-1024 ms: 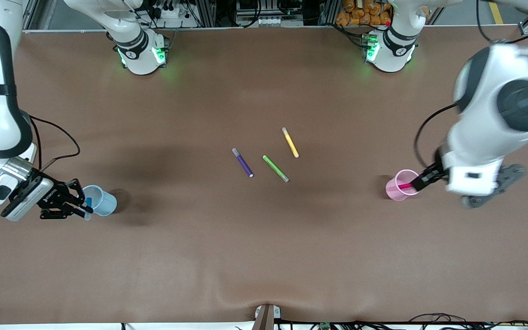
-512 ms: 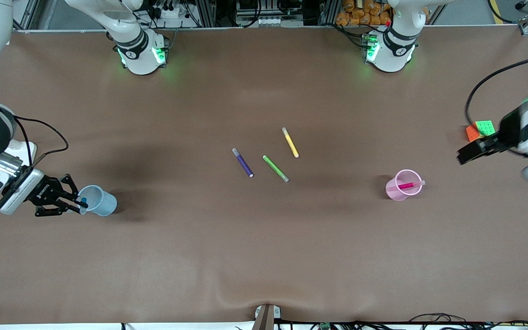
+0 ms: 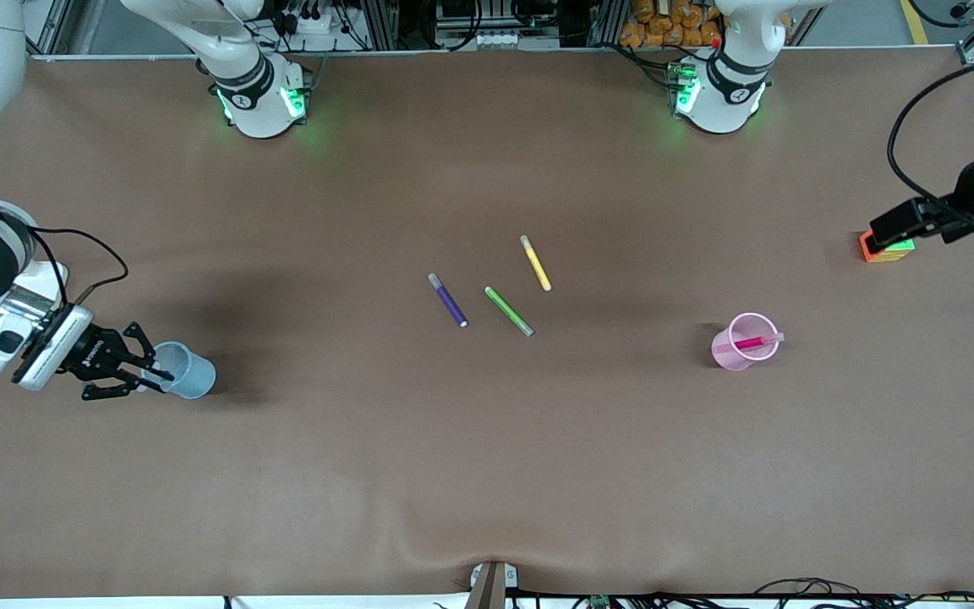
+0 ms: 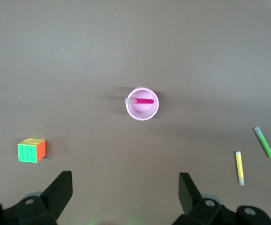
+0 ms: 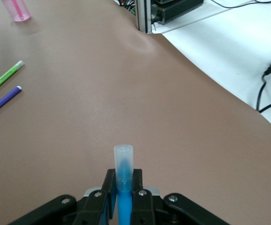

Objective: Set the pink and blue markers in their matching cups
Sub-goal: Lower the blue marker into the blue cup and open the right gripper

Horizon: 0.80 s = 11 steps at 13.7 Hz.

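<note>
The right gripper (image 3: pixel 155 375), at the lower left of the front view, was seen clamped on the slim bright blue felt-tip marker (image 5: pixel 123 180). In the right wrist view the marker was pinched between the two black fingers (image 5: pixel 109 190), its pale translucent end standing clear of them. The gripper was held at the rim of the small light blue tapered plastic cup (image 3: pixel 189 372), which stood toward the right arm's end of the brown table (image 3: pixel 487 474).

The small light pink tapered plastic cup (image 3: pixel 741 341) was seen at the right of the front view, with the magenta-pink felt-tip marker (image 3: pixel 753 342) resting inside it, its pale end leaning over the rim. The left gripper (image 4: pixel 125 190) was held high over the left arm's end of the table with its fingers spread wide and nothing between them; the pink cup was seen below it in the left wrist view, well apart.

A multicoloured puzzle cube (image 3: pixel 886 248) lay at the right edge of the front view. Near the centre of that view lay a dark purple pen (image 3: pixel 448 299), a green pen (image 3: pixel 509 310) and a yellow pen (image 3: pixel 535 263), apart from one another.
</note>
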Each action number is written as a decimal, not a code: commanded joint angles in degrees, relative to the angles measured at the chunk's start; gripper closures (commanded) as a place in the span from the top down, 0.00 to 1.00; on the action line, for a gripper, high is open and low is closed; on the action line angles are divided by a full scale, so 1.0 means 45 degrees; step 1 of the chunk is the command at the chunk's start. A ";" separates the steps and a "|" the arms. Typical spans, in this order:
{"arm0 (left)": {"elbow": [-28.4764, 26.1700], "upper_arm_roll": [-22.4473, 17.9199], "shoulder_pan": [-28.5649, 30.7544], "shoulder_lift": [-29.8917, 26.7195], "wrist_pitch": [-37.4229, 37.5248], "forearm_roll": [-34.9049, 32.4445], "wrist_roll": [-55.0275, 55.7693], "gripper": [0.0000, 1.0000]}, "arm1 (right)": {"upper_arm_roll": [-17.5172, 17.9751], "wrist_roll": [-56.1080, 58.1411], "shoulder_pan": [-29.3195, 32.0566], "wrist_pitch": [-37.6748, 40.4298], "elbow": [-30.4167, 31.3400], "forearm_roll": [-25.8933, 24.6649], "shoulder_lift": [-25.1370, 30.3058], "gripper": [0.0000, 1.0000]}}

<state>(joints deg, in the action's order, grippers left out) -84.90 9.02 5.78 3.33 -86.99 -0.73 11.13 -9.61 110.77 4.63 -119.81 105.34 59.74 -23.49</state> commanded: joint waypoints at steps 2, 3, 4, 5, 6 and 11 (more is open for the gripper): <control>-0.2148 -0.1847 -0.1362 -0.1619 -0.0689 0.0378 -0.0833 1.00 | 0.0183 0.0677 0.0553 0.0821 0.0028 0.0455 -0.0112 0.00; -0.2148 -0.1790 -0.1343 -0.1638 -0.0592 0.0378 -0.0813 1.00 | 0.0183 0.0696 0.0553 0.0823 0.0028 0.0455 -0.0132 0.00; -0.2168 -0.1789 -0.1382 -0.1639 -0.0475 0.0359 -0.0813 1.00 | 0.0183 0.0773 0.0553 0.0842 0.0028 0.0455 -0.0132 0.00; -0.2149 -0.1751 -0.1324 -0.1581 -0.0474 0.0358 -0.0833 1.00 | 0.0164 0.0813 0.0553 0.0842 0.0028 0.0436 -0.0132 0.00; -0.2168 -0.1731 -0.1362 -0.1561 -0.0473 0.0339 -0.0813 1.00 | 0.0164 0.0813 0.0592 0.0881 0.0067 0.0436 -0.0151 0.00; -0.2188 -0.1340 -0.1362 -0.1600 -0.0493 0.0163 -0.0696 1.00 | 0.0164 0.0813 0.0943 0.1623 0.0106 0.0436 -0.0405 0.00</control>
<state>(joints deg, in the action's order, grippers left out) -93.69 2.91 -0.20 -2.72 -88.51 0.10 7.96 -9.63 112.83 7.22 -113.65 105.54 59.85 -24.92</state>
